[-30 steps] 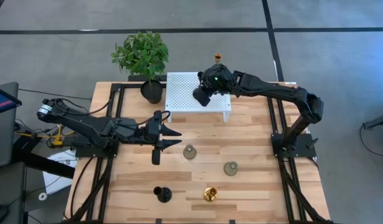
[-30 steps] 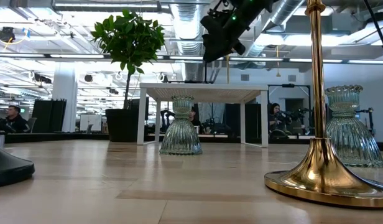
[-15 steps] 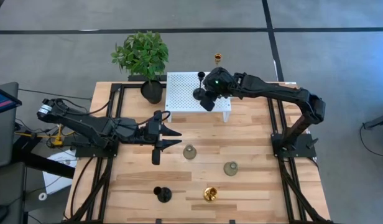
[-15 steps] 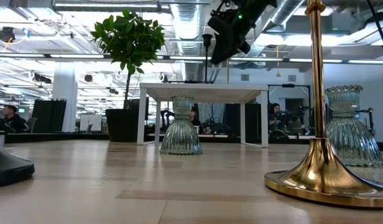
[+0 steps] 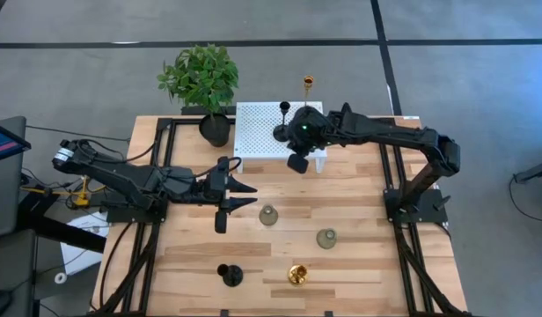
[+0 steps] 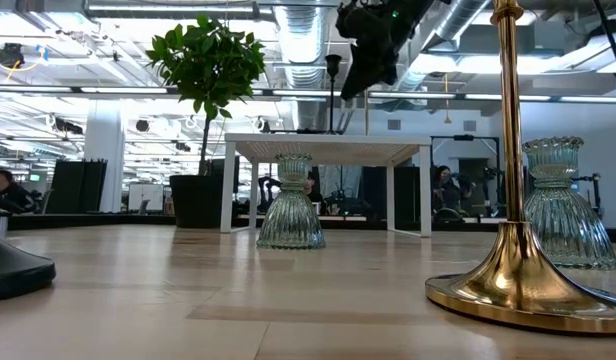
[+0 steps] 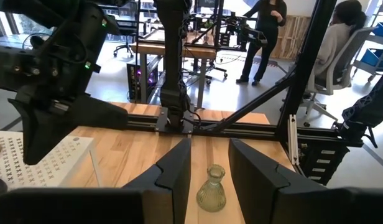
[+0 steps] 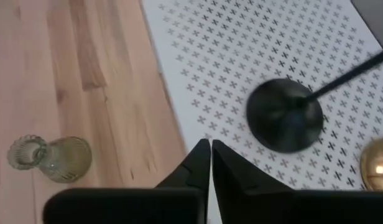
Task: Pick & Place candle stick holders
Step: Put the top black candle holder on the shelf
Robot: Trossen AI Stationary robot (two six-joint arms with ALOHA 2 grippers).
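A black holder [image 5: 281, 121] stands upright on its round base on the white perforated stand [image 5: 258, 132]. A gold holder [image 5: 308, 84] stands behind it on the same stand. My right gripper [image 5: 297, 164] is shut and empty, above the stand's near right edge. In the right wrist view the black holder's base [image 8: 285, 116] lies ahead of the fingertips. Two grey-green holders [image 5: 268, 215] [image 5: 326, 238], a black one [image 5: 230, 275] and a gold one [image 5: 296, 275] stand on the table. My left gripper [image 5: 246, 195] is open and empty, left of the nearer grey-green holder [image 7: 211, 189].
A black pot with a green plant [image 5: 215, 128] stands just left of the white stand. Black frame rails run along the table's left and right sides. Bare wood lies between the stand and the grey-green holders.
My right gripper has drawn back from over the white stand toward the table's near edge and a little to the right. The black holder, hidden under it before, now shows standing upright on the stand.
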